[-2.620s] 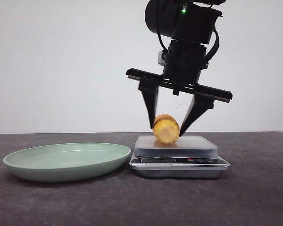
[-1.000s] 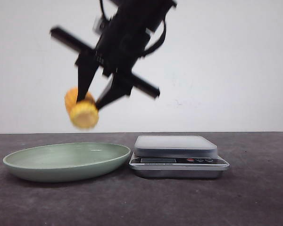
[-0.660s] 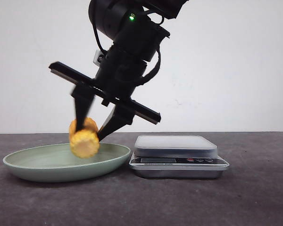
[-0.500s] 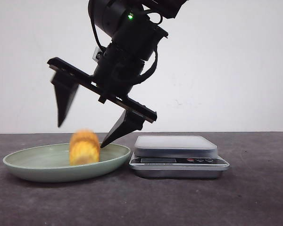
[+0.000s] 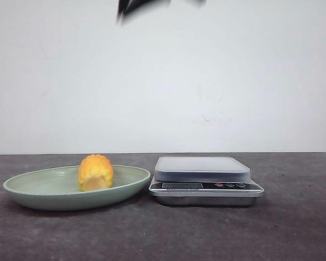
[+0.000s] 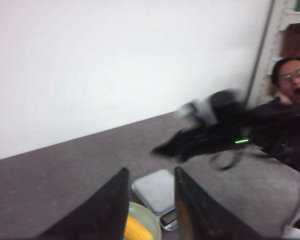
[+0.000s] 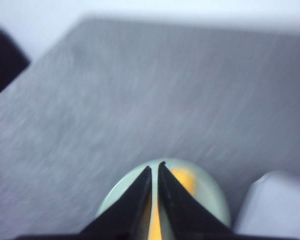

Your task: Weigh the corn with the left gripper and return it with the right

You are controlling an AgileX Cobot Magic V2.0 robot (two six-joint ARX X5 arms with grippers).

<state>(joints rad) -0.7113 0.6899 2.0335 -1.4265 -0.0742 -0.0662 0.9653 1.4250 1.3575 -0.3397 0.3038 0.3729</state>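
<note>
You see corn (image 5: pixel 95 172): yellow-orange, rows of kernels. Plate (image 5: pixel 38 190): pale green, plain. Scale (image 5: pixel 206 185): silvery body, light grey platform, dark display strip, small red button. Table (image 5: pixel 293 228): dark grey, faintly mottled. Wall (image 5: pixel 233 81): plain white. Left gripper (image 6: pixel 151 210) fingers: black. Right gripper (image 7: pixel 155 172) fingers: black.

Dark gray table (image 5: pixel 293 228), rough top, white wall behind. Two things sit on table. Silver scale (image 5: pixel 205 182) near middle, flat pale top, buttons on front edge. Green plate (image 5: pixel 49 190) just left of scale, rim close to scale's side, maybe touching. Rest of table around scale is gray and flat.
</note>
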